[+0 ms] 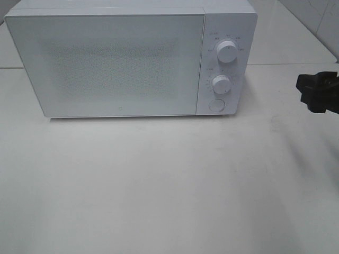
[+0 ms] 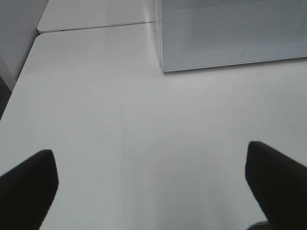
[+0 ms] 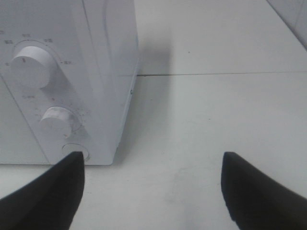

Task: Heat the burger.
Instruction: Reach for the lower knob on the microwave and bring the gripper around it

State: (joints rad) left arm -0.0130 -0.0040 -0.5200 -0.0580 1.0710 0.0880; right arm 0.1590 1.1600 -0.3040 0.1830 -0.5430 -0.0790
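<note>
microwave (image 1: 127, 63): white, dotted mesh front | table (image 1: 159, 185): white | right claw (image 3: 152, 189): black

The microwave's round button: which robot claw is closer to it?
The right. The right gripper faces the round button from close by; the left gripper is over the table off the microwave's far front corner.

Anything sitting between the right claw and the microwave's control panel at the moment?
Nothing. Only bare white table separates the right claw from the control panel of the microwave, as the exterior high and right wrist views show.
</note>
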